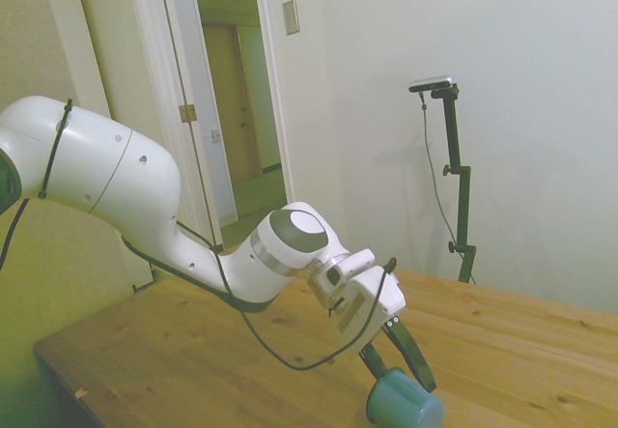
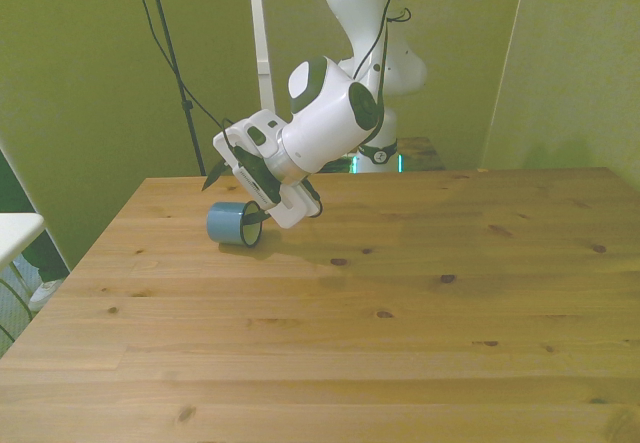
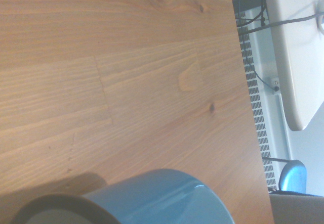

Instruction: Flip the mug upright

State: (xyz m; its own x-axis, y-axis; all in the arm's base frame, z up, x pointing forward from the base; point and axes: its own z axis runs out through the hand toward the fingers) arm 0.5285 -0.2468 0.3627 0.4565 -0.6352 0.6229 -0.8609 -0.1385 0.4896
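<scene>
One small blue-teal enamel mug (image 2: pixel 231 223) lies sideways, rim under the spread fingers of the two-finger gripper (image 2: pixel 237 198), axis level.

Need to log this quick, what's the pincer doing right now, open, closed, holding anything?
Pincer: open, fingers straddling the rim end of the mug, which lies on its side; not closed on it.

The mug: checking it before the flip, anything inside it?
Cannot tell. The mug lies on its side on the table; one pincer finger crosses its mouth, and the interior is hidden.
</scene>
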